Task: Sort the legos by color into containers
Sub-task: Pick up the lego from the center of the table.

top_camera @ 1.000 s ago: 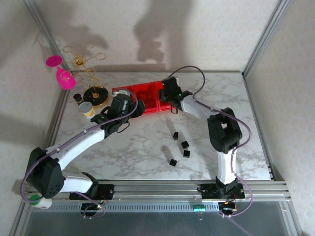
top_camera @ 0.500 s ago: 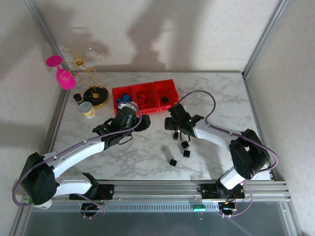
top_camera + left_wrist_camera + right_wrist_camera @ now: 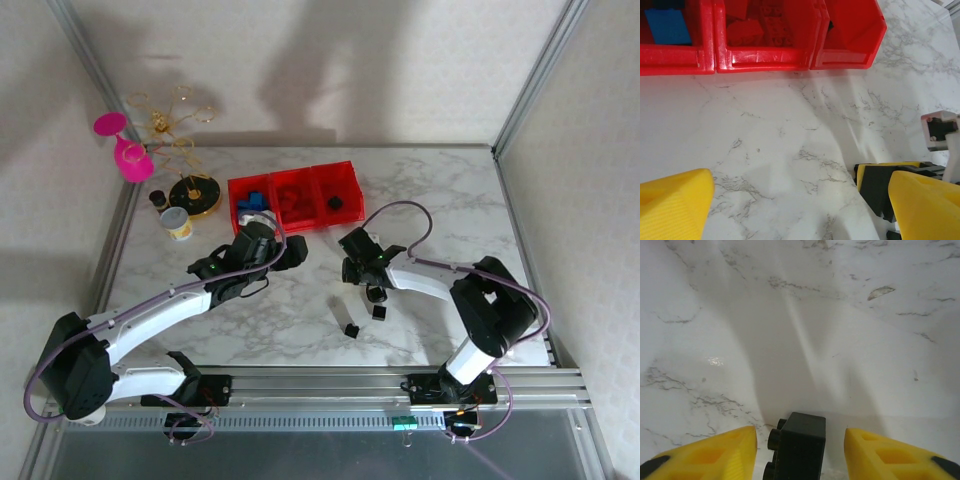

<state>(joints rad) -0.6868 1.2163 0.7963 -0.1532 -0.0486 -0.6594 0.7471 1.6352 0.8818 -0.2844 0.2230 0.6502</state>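
Right wrist view. Operator: what can fail at this station?

Technician: The right gripper (image 3: pixel 799 434) straddles one black lego (image 3: pixel 800 446) on the marble table (image 3: pixel 790 315). Its jaws are partly closed, with a gap showing on each side. The brick sits slightly askew between the fingers. Judgement: an uneven close may twist it or push it out of the grip.

Operator: Brick appearance, and the other arm?

Technician: Small, blocky, glossy black, with its studs facing sideways to the left. In the top view, other black legos (image 3: pixel 380 312) lie near it, well short of the containers (image 3: pixel 765 57). The left gripper (image 3: pixel 800 175) stands wide, holding nothing, near those bins.
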